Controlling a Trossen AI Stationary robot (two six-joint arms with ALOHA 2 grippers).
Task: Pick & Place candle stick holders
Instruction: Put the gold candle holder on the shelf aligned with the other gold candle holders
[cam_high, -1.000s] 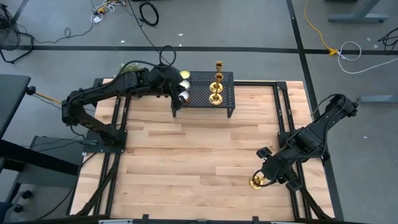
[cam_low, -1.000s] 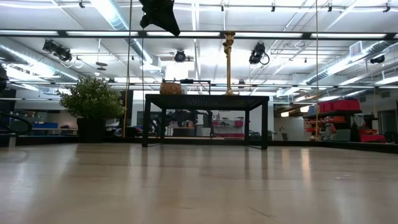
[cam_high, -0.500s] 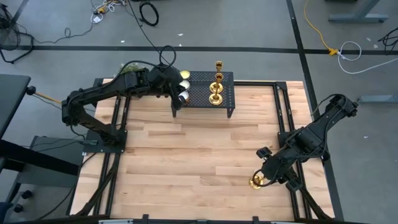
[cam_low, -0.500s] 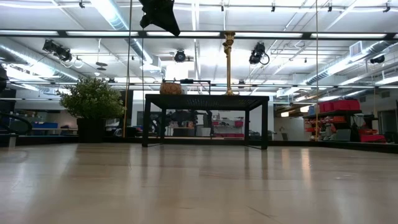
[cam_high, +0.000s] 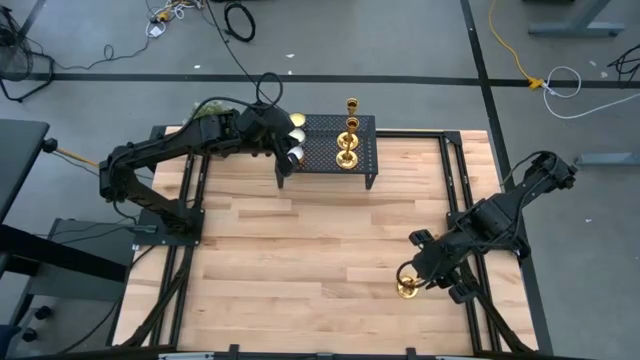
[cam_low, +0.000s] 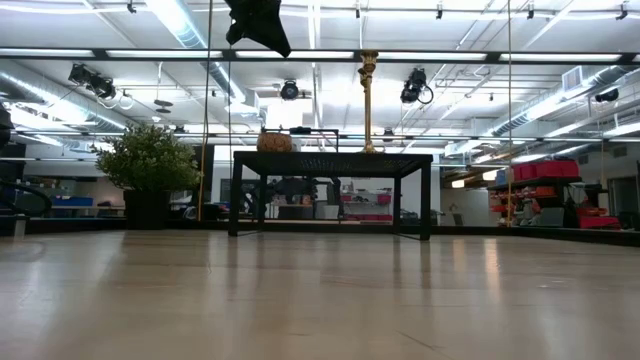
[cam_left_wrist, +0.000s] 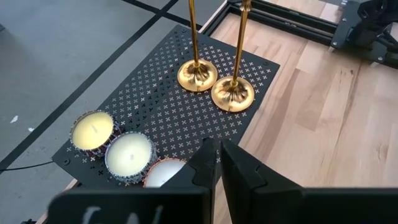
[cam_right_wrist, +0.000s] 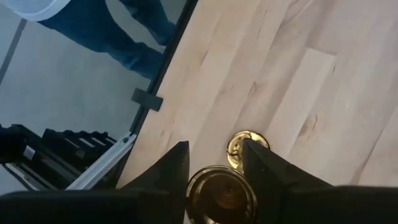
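Fingers (cam_right_wrist: 171, 171) of the right gripper (cam_right_wrist: 214, 168) closed on a gold candlestick, one on either side, just under the cup. Base of that candlestick showing beyond the cup, held above the wooden table (cam_right_wrist: 323, 93). From above, same candlestick (cam_high: 407, 289) near the table's front right edge, well apart from the black stand (cam_high: 365, 150), right gripper (cam_high: 418, 272) over it.

Likely the carry step: stem clamped, candlestick moving with the gripper. Next, probably the rest of the carry across the table towards the stand. Risk of tilting in the grip with so thin a stem.

On the stand, two more candlesticks (cam_left_wrist: 198, 73) upright and just beside each other, bases nearly touching, at the end away from three candles (cam_left_wrist: 129, 155) in foil cups. Left gripper (cam_left_wrist: 219, 163) hanging above the candle end of the stand, fingers together, holding nothing.

Wrist views alone giving finger gaps and the candles' tops. Overhead view alone giving both arms and the distance from stand to lone candlestick. Low view giving only the stand's side profile and one tall candlestick (cam_low: 367, 95) on it; the lone candlestick not in it at all. Legs of a person (cam_right_wrist: 134, 34) beyond the table edge, in the right wrist view only.
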